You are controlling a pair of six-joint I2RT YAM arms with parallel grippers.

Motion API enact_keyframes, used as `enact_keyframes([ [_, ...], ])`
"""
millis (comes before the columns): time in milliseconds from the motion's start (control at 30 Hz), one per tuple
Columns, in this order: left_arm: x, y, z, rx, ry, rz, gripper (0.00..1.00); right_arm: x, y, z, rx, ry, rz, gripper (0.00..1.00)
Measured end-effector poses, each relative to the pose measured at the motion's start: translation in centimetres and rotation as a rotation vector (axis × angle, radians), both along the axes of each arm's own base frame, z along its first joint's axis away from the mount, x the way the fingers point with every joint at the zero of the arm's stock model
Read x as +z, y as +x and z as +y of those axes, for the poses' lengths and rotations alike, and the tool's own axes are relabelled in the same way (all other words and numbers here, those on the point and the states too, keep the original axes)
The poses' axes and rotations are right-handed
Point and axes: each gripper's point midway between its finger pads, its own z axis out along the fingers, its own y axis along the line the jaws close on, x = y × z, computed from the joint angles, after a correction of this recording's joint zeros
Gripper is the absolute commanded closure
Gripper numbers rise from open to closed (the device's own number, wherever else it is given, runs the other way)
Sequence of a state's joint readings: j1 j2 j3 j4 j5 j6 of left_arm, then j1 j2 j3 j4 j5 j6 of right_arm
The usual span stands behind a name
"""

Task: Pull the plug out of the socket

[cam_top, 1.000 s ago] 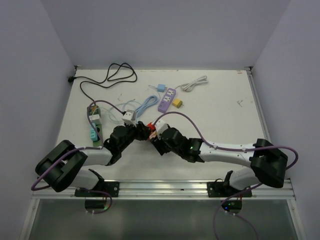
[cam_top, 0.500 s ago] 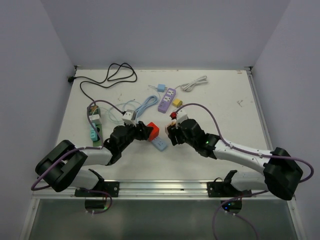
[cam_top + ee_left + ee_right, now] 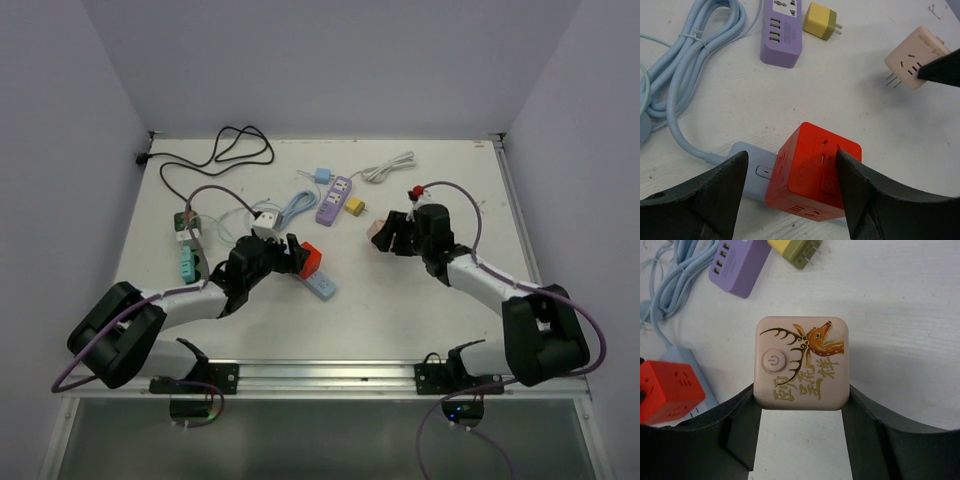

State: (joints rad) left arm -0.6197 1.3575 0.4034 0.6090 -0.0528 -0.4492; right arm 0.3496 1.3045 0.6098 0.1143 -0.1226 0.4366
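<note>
Pink plug [image 3: 801, 362] now clear of socket [image 3: 812, 172]

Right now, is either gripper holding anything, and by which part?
The right gripper holds the pink deer-printed adapter by two opposite side faces. The left gripper holds nothing; its jaws stand open around the red cube socket.

The blue power strip [image 3: 751, 169] is mostly hidden behind the red cube adapter [image 3: 812, 175] at lower centre of the left wrist view. The prongs of the pink plug [image 3: 801, 362] are concealed in the right wrist view.
</note>
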Motion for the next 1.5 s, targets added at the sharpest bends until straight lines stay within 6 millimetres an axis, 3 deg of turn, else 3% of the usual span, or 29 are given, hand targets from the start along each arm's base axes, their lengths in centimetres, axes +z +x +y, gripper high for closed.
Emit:
enact_keyframes([
  [267,0.8,-0.4,0.5,-0.008,0.045,0.020,0.23,-0.4,6.8,-1.4,-0.101,0.199,0.094,0.51],
  [567,3.2,-0.9,0.9,-0.016,0.045,0.000,0.20,-0.7,10.5,-1.5,-0.110,0.285,0.128,0.36],
  [900,6.3,-1.7,1.4,-0.014,0.028,-0.024,0.15,-1.7,11.7,-1.3,-0.108,0.281,0.160,0.21],
  [1300,7.2,-2.5,2.3,-0.004,0.033,-0.033,0.13,-1.2,11.7,-1.8,-0.108,0.240,0.170,0.21],
  [1400,6.7,-2.8,2.6,-0.001,0.039,-0.031,0.12,-0.2,11.2,-2.3,-0.104,0.199,0.156,0.21],
  [1500,5.6,-3.1,3.0,0.006,0.053,-0.016,0.12,2.5,10.4,-2.5,-0.085,0.146,0.095,0.20],
])
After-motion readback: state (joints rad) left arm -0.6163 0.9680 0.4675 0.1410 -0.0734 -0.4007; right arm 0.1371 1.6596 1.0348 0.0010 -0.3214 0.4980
